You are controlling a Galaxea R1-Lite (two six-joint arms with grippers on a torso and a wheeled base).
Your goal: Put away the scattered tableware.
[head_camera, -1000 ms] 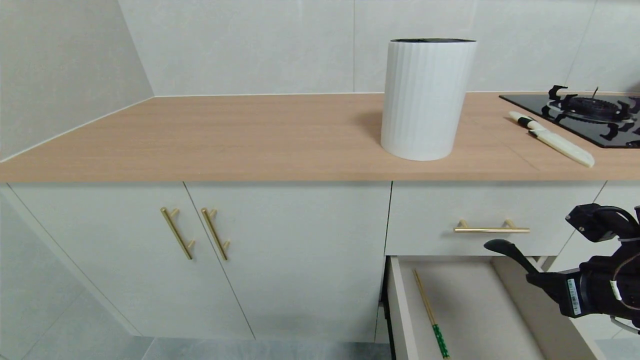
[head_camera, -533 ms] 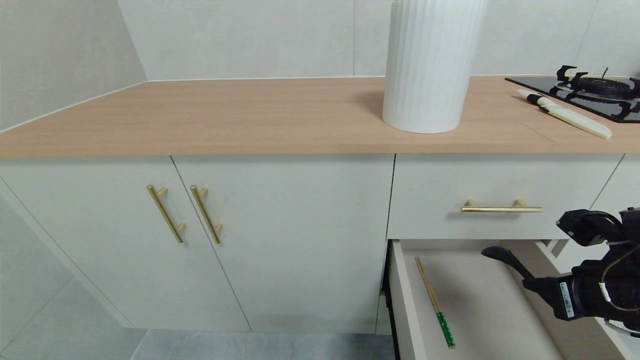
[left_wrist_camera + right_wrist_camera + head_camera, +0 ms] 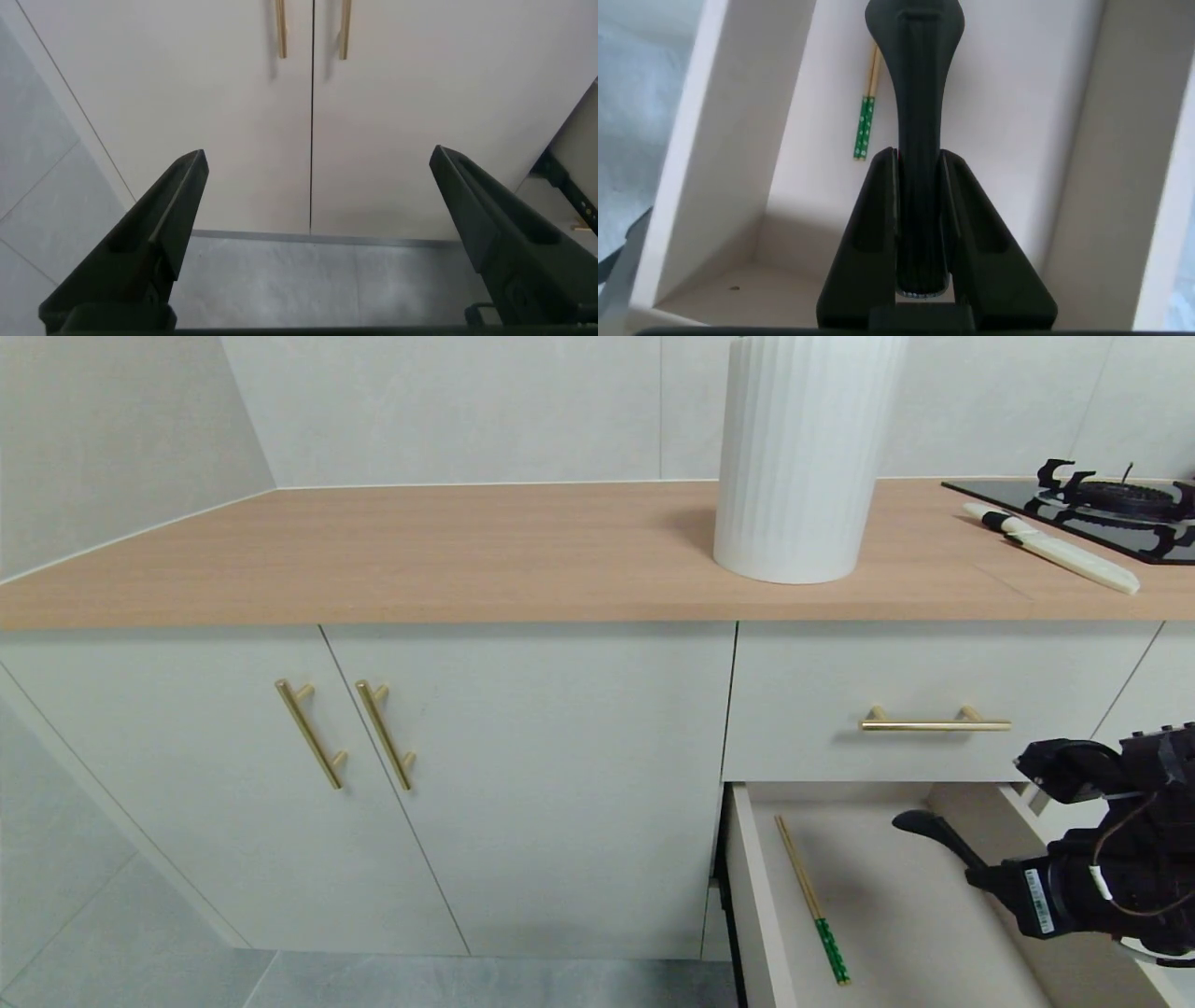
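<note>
My right gripper [image 3: 991, 879] hangs over the open lower drawer [image 3: 752, 896], shut on a black utensil [image 3: 926, 828] whose broad end points toward the drawer's back. In the right wrist view the fingers [image 3: 876, 201] clamp the utensil's [image 3: 913, 84] handle above the drawer's pale floor. A pair of wooden chopsticks with green ends [image 3: 810, 901] lies along the drawer's left side [image 3: 867, 112]. A white knife [image 3: 1055, 558] rests on the wooden counter near the stove. My left gripper [image 3: 318, 166] is open and holds nothing, facing the cabinet doors low above the floor.
A tall white ribbed container [image 3: 794, 457] stands on the counter [image 3: 420, 551] above the drawers. A black gas stove [image 3: 1111, 509] is at the far right. The upper drawer with a gold handle [image 3: 934, 723] is closed. Two closed cabinet doors [image 3: 373, 765] are to the left.
The head camera dropped lower, shifting the whole picture. My right gripper has sunk slightly and edged left over the drawer, still holding the black utensil.
</note>
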